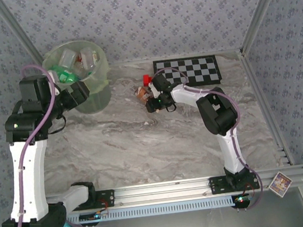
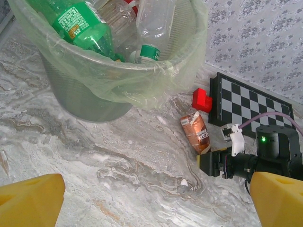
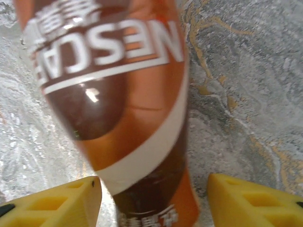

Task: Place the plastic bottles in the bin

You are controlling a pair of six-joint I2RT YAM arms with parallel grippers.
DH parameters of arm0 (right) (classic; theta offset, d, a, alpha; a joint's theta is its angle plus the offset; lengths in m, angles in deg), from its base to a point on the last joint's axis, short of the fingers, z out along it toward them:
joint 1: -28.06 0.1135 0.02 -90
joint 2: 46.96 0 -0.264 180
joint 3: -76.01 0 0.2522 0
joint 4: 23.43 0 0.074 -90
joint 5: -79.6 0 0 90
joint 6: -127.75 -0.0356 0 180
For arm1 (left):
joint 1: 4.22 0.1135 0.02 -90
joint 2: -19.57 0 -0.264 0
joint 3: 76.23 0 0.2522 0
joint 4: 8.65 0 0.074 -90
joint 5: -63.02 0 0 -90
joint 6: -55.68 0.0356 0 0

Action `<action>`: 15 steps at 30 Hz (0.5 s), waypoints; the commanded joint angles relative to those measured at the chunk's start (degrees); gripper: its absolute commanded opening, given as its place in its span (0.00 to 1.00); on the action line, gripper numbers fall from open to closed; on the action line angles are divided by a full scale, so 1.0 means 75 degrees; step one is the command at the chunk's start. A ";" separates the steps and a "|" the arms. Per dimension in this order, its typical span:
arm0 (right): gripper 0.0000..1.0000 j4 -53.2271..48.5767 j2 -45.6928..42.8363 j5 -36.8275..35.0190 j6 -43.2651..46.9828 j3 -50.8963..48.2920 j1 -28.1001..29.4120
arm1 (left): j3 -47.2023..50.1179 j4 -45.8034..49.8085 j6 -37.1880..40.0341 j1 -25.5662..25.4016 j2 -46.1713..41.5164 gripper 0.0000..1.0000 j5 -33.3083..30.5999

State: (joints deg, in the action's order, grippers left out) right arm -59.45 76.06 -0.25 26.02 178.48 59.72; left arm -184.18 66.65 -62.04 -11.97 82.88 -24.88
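Brown-orange bottle [image 3: 128, 104] lying on table [image 2: 94, 156] near red block [image 2: 202, 99], between spread fingers of right gripper [image 3: 151, 198], not yet pinched; left gripper [image 2: 154, 201] gaping beside bin [image 2: 80, 94]. Close squarely mid-body before lifting.

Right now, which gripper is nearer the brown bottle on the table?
Right. The right gripper straddles the bottle, which lies between its jaws; the left gripper hangs beside the bin, farther off.
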 commanded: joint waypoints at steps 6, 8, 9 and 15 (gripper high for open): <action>0.41 -0.0001 -0.0254 -0.0129 -0.0007 -0.0425 0.0428 | -0.0102 0.0154 -0.0099 0.0321 -0.0304 1.00 0.0281; 0.35 0.0039 -0.0419 -0.0208 -0.0036 -0.0561 0.0483 | -0.0019 0.0022 -0.0164 0.0445 -0.0394 1.00 0.0462; 0.34 0.0037 -0.0500 -0.0224 -0.0055 -0.0610 0.0503 | 0.0013 -0.0049 -0.0198 0.0493 -0.0424 1.00 0.0566; 0.34 0.0096 -0.1447 -0.0383 -0.0192 -0.1065 0.0712 | 0.0259 -0.0647 -0.0464 0.0732 -0.0508 1.00 0.1359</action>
State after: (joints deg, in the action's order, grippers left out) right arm -57.94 70.57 -3.14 25.54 171.57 64.51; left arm -183.18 65.08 -63.90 -7.29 79.60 -19.06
